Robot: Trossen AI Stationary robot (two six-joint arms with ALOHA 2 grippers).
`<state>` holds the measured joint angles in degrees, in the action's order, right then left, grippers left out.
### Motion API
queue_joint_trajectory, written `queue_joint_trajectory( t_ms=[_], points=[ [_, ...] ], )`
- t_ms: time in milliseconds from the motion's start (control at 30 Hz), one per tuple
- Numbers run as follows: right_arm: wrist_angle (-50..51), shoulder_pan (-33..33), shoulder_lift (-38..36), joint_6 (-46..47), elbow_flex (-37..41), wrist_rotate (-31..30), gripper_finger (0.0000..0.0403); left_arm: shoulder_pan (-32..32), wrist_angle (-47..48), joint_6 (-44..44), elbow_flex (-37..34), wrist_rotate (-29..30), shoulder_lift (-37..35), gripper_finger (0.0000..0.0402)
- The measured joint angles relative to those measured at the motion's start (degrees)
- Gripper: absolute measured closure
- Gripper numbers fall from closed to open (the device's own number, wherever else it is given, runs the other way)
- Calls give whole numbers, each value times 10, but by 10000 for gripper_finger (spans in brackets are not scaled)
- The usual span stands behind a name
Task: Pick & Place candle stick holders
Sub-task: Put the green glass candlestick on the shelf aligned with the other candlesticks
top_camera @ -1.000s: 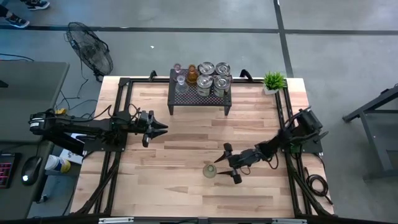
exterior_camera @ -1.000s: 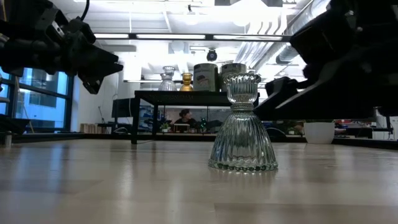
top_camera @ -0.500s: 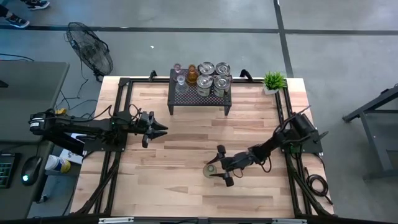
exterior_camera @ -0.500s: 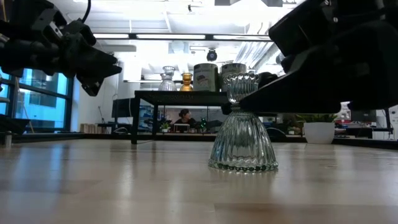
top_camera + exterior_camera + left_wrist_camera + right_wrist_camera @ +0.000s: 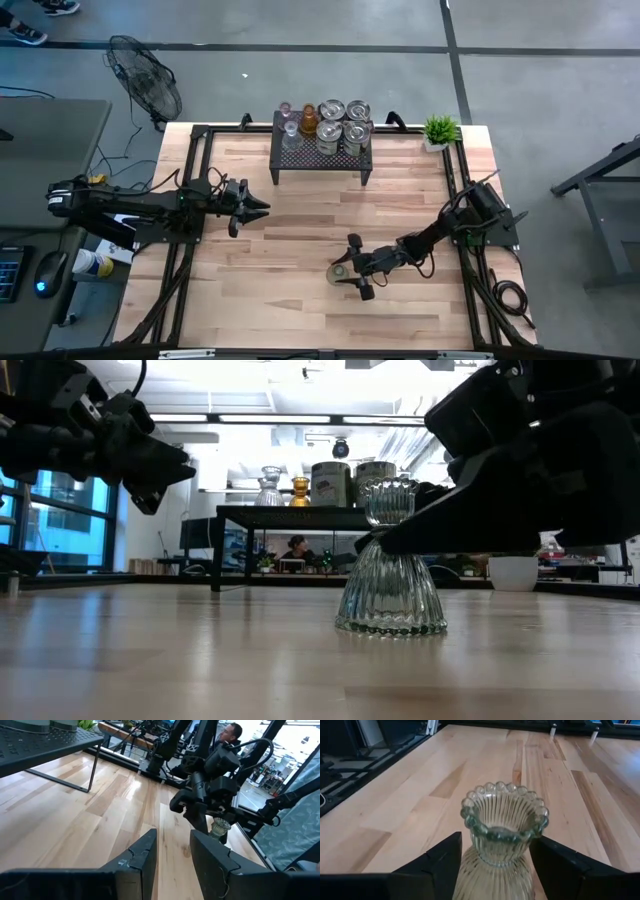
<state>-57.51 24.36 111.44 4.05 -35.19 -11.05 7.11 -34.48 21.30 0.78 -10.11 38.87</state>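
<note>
Ribbed pale green glass holder [image 5: 502, 840] upright btwn right hand [image 5: 495, 865] fingers, wood table [image 5: 420, 785].

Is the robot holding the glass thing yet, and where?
Not clearly: the right claw has its fingers on either side of the narrow neck of the pale green ribbed glass candle holder. The left claw holds nothing.

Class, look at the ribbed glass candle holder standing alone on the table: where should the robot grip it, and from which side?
Grip the ribbed glass candle holder at its narrow neck, just under the beaded cup, likely the safest spot: the flared skirt below is too wide. It stands upright, so come in level from the side. The right hand already straddles that neck, one finger on each side.
</note>
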Motion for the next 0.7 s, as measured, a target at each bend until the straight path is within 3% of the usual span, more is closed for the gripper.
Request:
queue_joint_trajectory(
  t_ms=[700],
  points=[
    [-12, -9, 0, 2, -1, 9, 266, 0, 0, 0, 0, 1, 0, 286]
  ],
)
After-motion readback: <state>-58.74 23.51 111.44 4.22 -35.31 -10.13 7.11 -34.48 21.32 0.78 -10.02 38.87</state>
